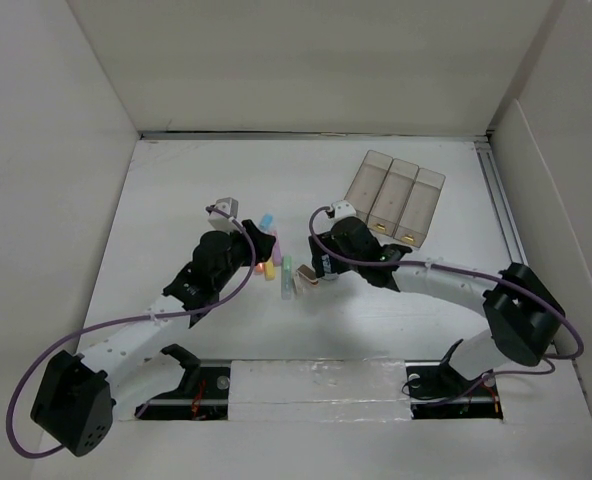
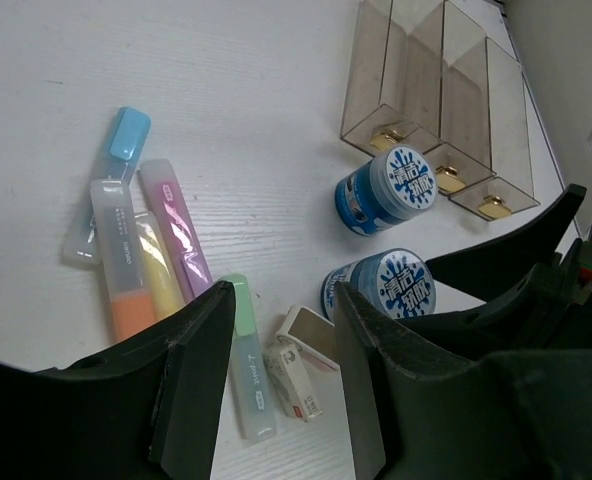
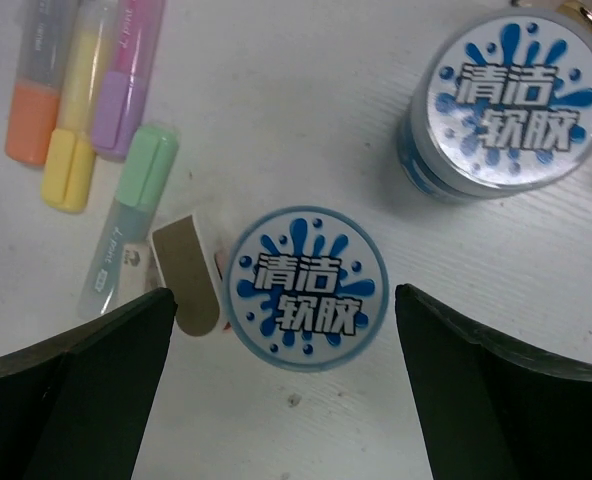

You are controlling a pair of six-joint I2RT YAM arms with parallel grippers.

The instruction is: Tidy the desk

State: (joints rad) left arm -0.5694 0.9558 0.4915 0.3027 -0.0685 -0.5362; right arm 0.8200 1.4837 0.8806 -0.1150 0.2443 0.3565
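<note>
From the top view, the white surface (image 1: pixel 176 190) lies under both tools and carries everything. My left tool (image 1: pixel 264 262) and right tool (image 1: pixel 314 270) hang close together over the clutter, and the three-compartment bin (image 1: pixel 396 197) sits beyond the right tool, toward its outer side. On the left wrist view, the left tool (image 2: pixel 284 300) is partly spread and pinching nothing. The green highlighter (image 2: pixel 248 360) lies flat on the surface below it, close to one finger. Its long axis runs along the finger faces, so a squeeze would take it across its narrow width. On the right wrist view, the right tool (image 3: pixel 284 300) is spread wide. The blue-lidded jar (image 3: pixel 306 290) stands upright ahead of it, between the fingers, and being round it has no axis to line up with. I judge the right arm is the one lined up for a grab, at a slant.
</note>
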